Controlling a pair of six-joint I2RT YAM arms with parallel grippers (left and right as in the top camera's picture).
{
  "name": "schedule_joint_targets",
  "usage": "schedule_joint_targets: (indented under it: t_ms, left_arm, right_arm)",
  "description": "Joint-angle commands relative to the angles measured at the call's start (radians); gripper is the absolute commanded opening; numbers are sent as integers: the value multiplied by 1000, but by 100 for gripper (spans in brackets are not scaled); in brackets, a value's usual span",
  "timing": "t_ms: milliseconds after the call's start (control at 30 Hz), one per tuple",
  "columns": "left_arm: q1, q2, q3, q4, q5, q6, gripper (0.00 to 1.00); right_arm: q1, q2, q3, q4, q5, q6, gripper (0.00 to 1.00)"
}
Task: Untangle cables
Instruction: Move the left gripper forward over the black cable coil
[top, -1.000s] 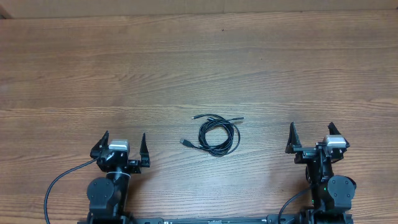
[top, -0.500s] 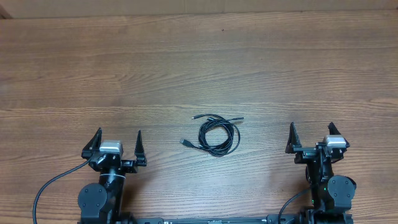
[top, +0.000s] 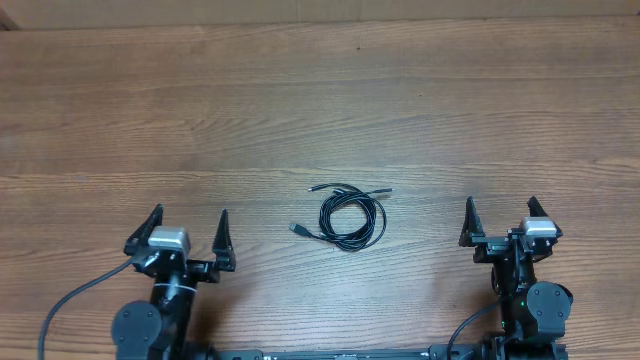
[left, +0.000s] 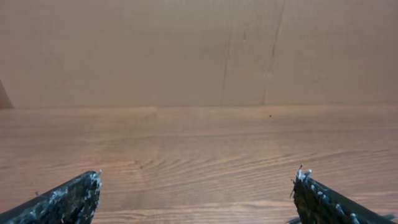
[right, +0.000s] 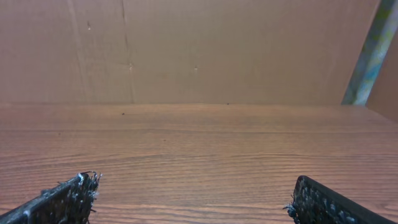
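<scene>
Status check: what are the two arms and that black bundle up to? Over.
Left end effector open, empty; right end effector open, empty. Thin black coiled cables tangled on wooden table, untouched. Nothing in the way.

1 bundle of cables, 1 left gripper, 1 right gripper, 1 table.

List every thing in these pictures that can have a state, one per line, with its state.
cables: coiled together in one tangled bundle, lying on the table, ungripped.
left gripper: open, empty, apart from the cables.
right gripper: open, empty, apart from the cables.
</scene>
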Motion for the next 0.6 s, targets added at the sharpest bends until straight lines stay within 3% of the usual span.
schedule_joint_targets:
  t_ms: [0, 367, 467, 567]
  left_arm:
    - [-6, 88, 148, -73, 15, -21, 100]
    - [-7, 523, 640, -471, 55, -21, 100]
    - [-7, 644, 767, -585, 120, -21, 100]
    - [-7, 725, 815, -604, 239, -21, 99]
  right_arm:
    - [-5, -8, -11, 6, 2, 5, 100]
    - [-5, -8, -11, 6, 2, 5, 100]
    - [-5, -8, -11, 6, 2, 5, 100]
    - [-5, -8, -11, 6, 2, 5, 100]
